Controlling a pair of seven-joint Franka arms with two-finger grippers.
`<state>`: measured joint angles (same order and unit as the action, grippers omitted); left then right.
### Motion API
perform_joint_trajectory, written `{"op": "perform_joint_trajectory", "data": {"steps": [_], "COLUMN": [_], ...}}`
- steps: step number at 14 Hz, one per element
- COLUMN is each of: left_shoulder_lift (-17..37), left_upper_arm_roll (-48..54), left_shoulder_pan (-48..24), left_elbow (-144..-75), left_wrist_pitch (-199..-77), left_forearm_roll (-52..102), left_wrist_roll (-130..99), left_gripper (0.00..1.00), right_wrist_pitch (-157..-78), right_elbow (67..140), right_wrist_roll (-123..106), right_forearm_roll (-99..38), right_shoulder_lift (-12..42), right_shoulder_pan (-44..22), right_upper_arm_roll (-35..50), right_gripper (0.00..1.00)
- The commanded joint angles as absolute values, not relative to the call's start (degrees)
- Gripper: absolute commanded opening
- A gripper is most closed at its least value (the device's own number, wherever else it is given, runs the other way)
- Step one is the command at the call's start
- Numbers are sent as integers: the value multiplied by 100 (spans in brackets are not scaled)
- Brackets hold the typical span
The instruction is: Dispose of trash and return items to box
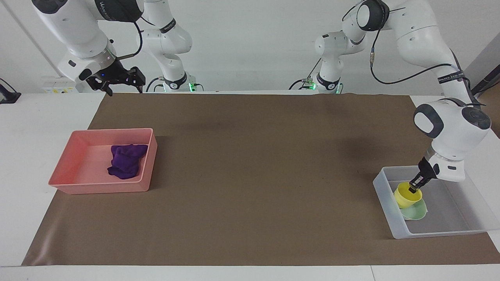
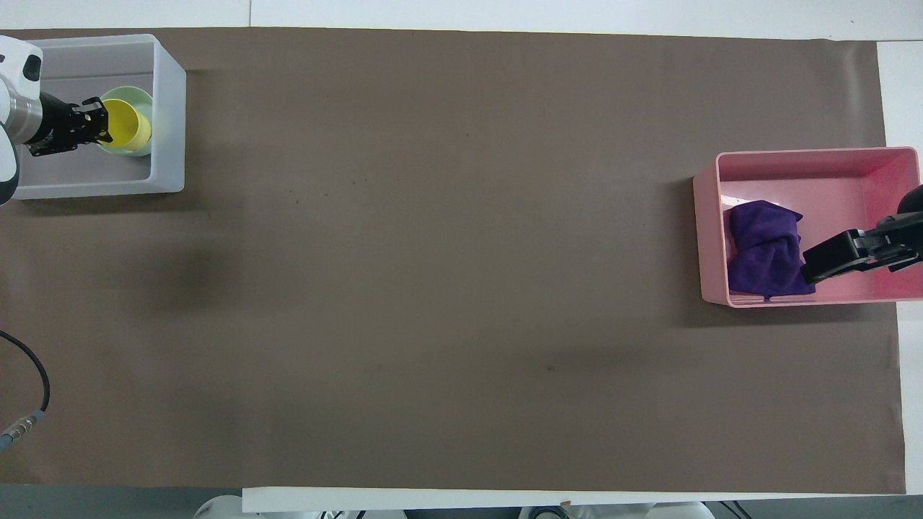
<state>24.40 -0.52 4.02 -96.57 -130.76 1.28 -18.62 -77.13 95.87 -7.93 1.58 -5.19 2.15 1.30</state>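
My left gripper is shut on the rim of the yellow cup. It holds the cup upright inside the clear box, set in the mint-green bowl. In the overhead view the left gripper grips the cup over the bowl in the box. The purple cloth lies in the pink tray. My right gripper is open and empty, raised over the pink tray. From overhead the right gripper shows over the cloth.
A brown mat covers the table between the pink tray at the right arm's end and the clear box at the left arm's end. A cable hangs from the left arm.
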Motion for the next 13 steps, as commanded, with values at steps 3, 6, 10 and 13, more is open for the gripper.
{"op": "perform_joint_trajectory", "data": {"steps": [3,6,10,13], "left_shoulder_lift": [2015,1154,-471,-1132], "left_upper_arm_roll": [-26,35,88,97], "left_shoulder_pan": [378,186,-279,-483], "left_elbow": [-9475,-9492,-10202,-10310], "left_wrist_pitch": [-12334,-10878,-9660,-9125], "left_forearm_roll": [9,9,9,0], "left_wrist_roll": [-1925,-1934,-1610,-786], "left_gripper": [100,100,100,100], "right_wrist_pitch": [-7936,-8147,-8147,-8147], "right_elbow": [9677,9677,9685,9694], "right_wrist_roll": [-747,-765,-809,-782], "right_forearm_roll": [-264,-281,-281,-281], "right_shoulder_lift": [-598,-580,-580,-589], "right_shoulder_pan": [316,325,325,334], "right_upper_arm_roll": [149,149,141,132], "right_gripper": [99,99,99,99]}}
